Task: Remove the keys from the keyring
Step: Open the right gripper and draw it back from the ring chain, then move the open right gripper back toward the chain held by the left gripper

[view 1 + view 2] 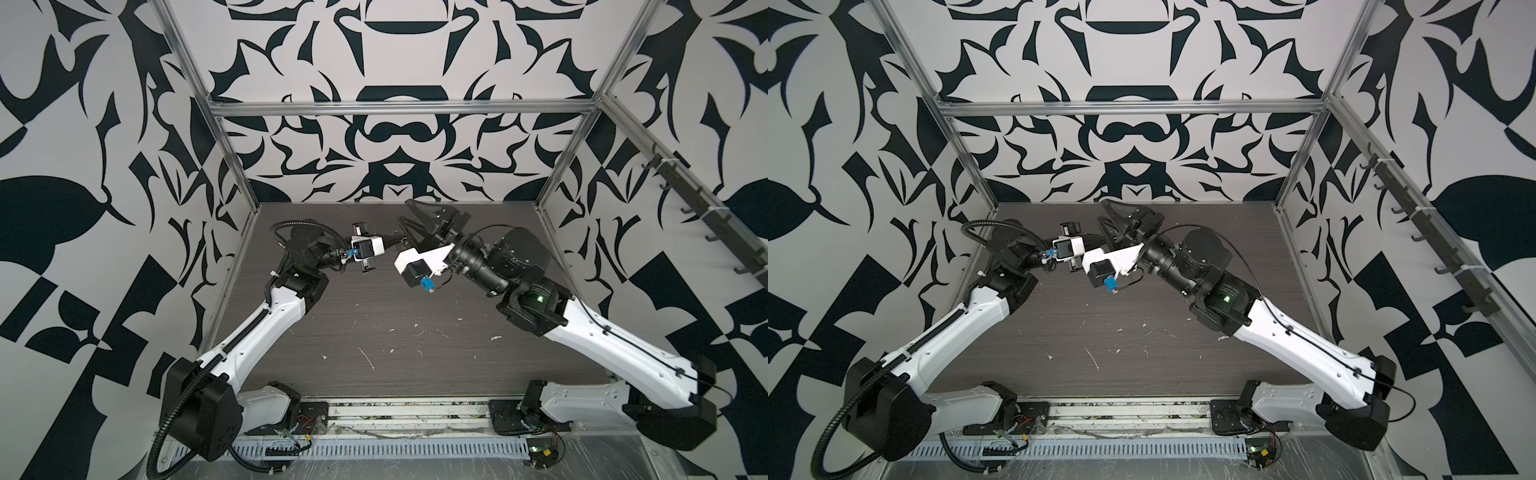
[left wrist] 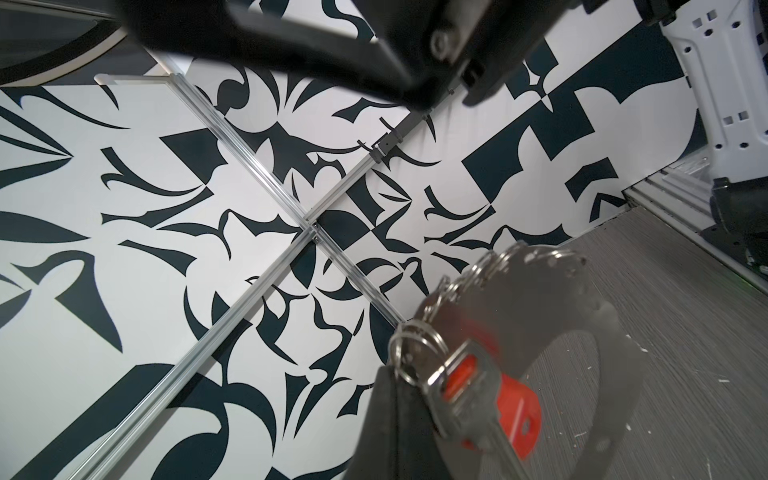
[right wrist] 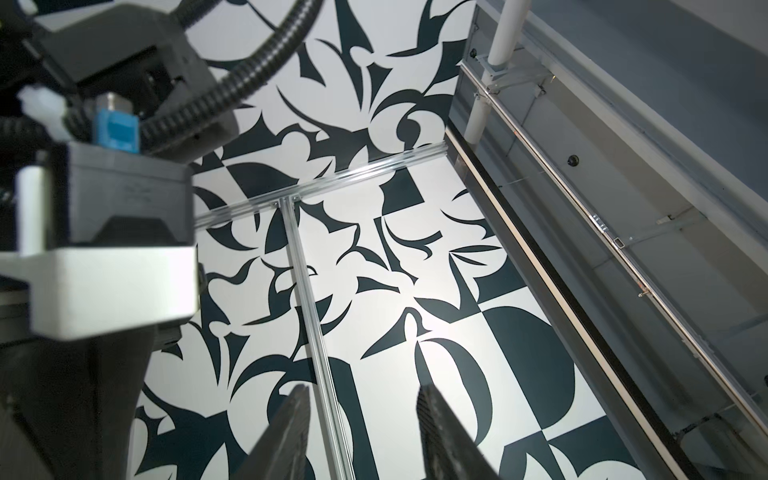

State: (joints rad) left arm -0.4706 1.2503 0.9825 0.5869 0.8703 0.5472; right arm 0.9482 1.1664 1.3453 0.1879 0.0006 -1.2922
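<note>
Toward the back of the dark wood-grain table (image 1: 374,332), two white-and-black robot arms meet nearly tip to tip inside a booth of black-and-white patterned walls (image 1: 395,145). On the left, the arm doubles back from its base at the front edge and slants away to an elbow. It then turns its wrist toward the middle, with the left gripper (image 1: 394,241) pointing at its partner. Its fingers are pressed together on the keyring (image 2: 405,353), a silvery split ring pinched at the fingertip in the left wrist view. From that ring hang the keys (image 2: 484,415), thin and silvery, lying against a red plastic tag (image 2: 519,411). A short run of chain links (image 2: 455,286) curves away along the blurred finger. From above, the bunch is only a small glint at that gripper's tip, between the two grippers.

On the right, the arm folds back at its own front corner and stretches in across the table. Its wrist is rolled so that the camera mount faces the middle. The right gripper (image 1: 409,214) reaches just past the left one's tip toward the back wall. Its fingers (image 3: 291,432) stand apart with nothing between them, and the patterned wall shows through the gap in the right wrist view. White flecks (image 1: 368,359) mark the tabletop nearer the front, well apart from both grippers.
</note>
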